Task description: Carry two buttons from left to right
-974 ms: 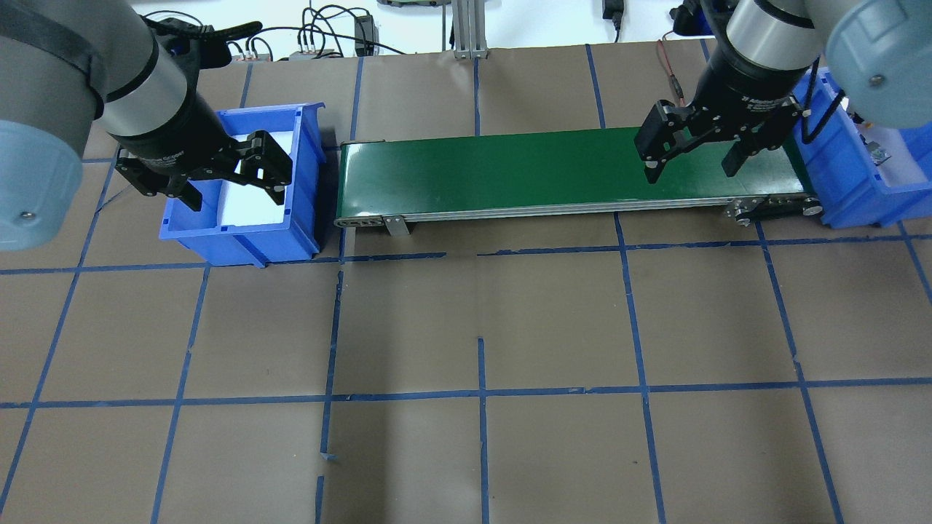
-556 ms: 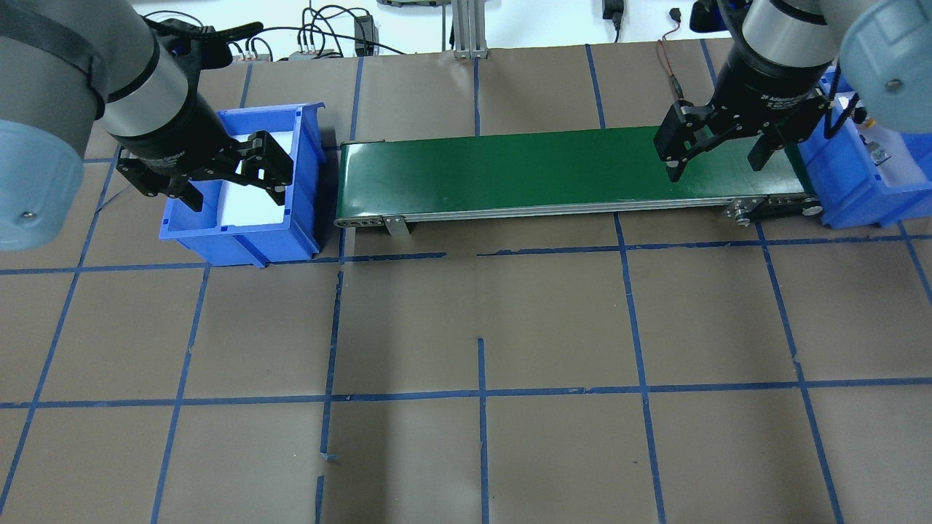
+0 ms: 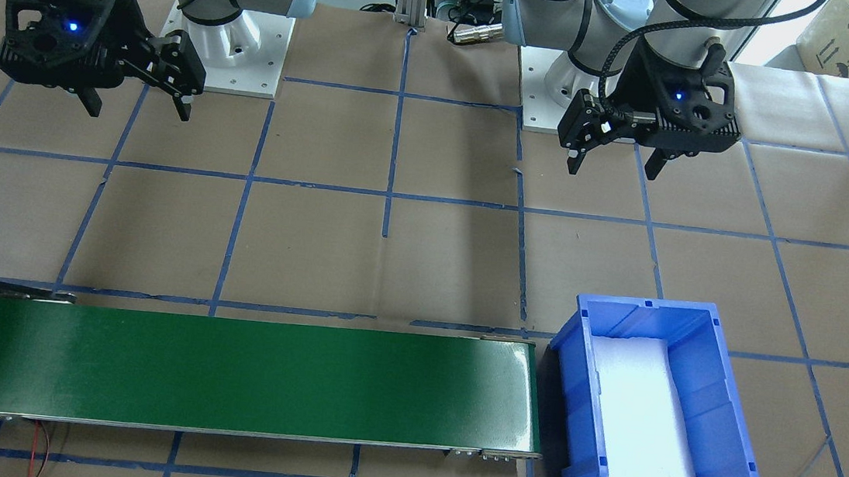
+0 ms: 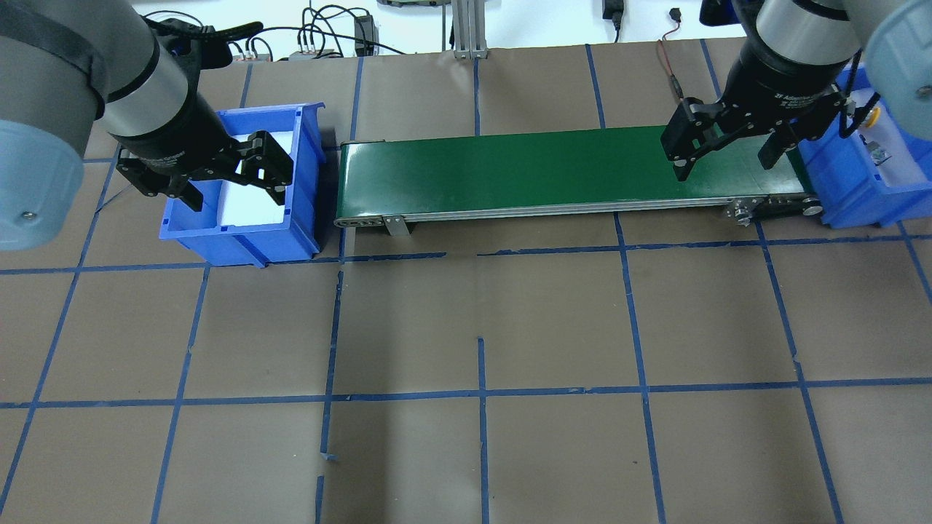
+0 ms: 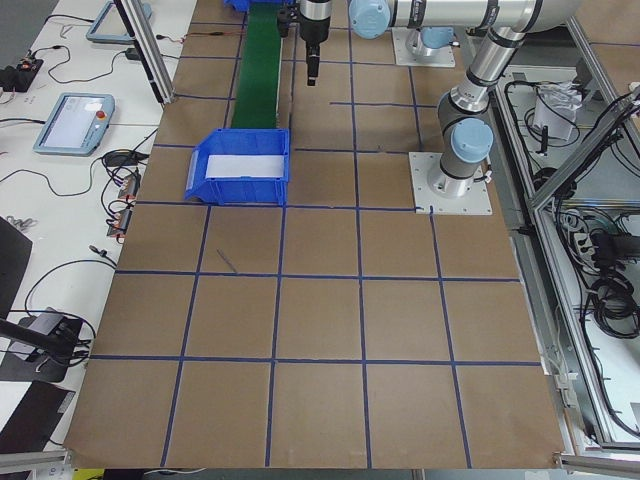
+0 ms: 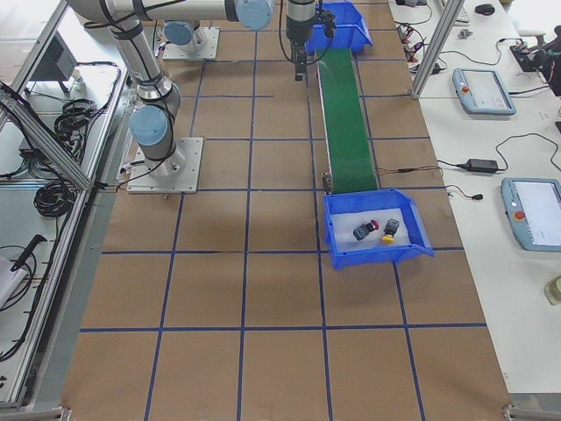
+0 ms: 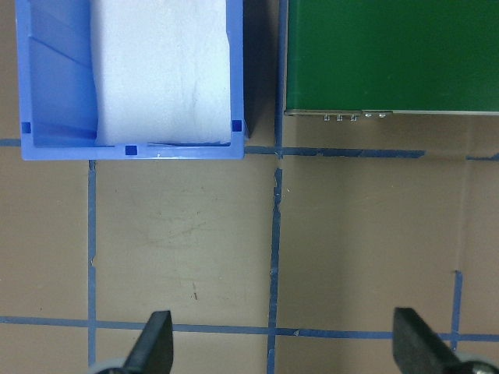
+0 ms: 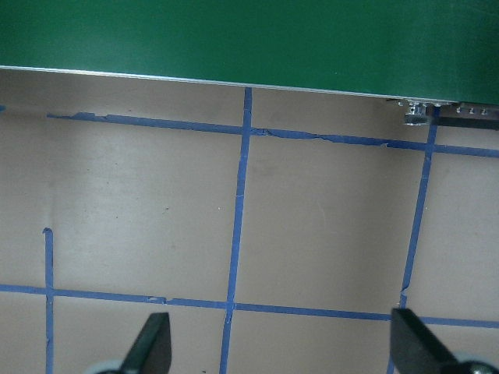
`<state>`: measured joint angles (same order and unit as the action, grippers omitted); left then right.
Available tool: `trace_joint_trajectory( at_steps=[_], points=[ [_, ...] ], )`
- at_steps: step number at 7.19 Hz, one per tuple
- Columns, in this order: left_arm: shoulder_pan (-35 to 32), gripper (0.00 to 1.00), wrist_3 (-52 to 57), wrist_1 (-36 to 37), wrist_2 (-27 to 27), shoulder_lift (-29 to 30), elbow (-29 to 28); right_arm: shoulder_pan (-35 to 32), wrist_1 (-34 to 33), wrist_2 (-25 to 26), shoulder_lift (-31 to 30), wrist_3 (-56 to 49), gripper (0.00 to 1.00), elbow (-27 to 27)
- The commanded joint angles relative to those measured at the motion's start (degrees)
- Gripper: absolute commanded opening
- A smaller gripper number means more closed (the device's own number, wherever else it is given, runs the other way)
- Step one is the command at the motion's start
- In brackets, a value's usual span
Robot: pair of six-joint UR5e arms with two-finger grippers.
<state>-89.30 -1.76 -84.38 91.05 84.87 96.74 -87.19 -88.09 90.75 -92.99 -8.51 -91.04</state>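
Both buttons lie in the right blue bin (image 6: pixel 377 256) on white foam: the red-capped button (image 6: pixel 366 231) and beside it the yellow-capped button (image 6: pixel 388 232). In the overhead view the yellow cap (image 4: pixel 876 113) and part of the other button peek out behind my right arm. My right gripper (image 4: pixel 722 167) is open and empty, above the bare table on my side of the green conveyor belt (image 4: pixel 510 171), next to that bin (image 4: pixel 844 189). My left gripper (image 4: pixel 237 198) is open and empty over the bare table on my side of the left blue bin (image 4: pixel 306 182), which holds only white foam (image 3: pixel 643 431).
The belt (image 3: pixel 224 375) spans between the two bins and carries nothing. Brown paper with blue tape lines (image 4: pixel 480 393) covers the table. Cables and a metal post (image 4: pixel 466 29) sit at the far edge. Tablets and cables lie on side benches (image 6: pixel 482 88).
My right gripper has moved right along the belt and a little up, closer to the right bin. It stays open. The left arm has not moved.
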Motion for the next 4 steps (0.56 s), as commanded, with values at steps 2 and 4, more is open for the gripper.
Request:
trace_joint_trajectory(
  at_steps=[2,4],
  points=[
    [0.0,1.00,0.1,0.0,0.0,0.0,0.0,0.0,0.2,0.1,-1.1,0.4,1.00,-0.1],
    [0.0,1.00,0.0,0.0,0.0,-0.1,0.0,0.0,0.2,0.0,-0.7,0.3,1.00,-0.3]
  ],
)
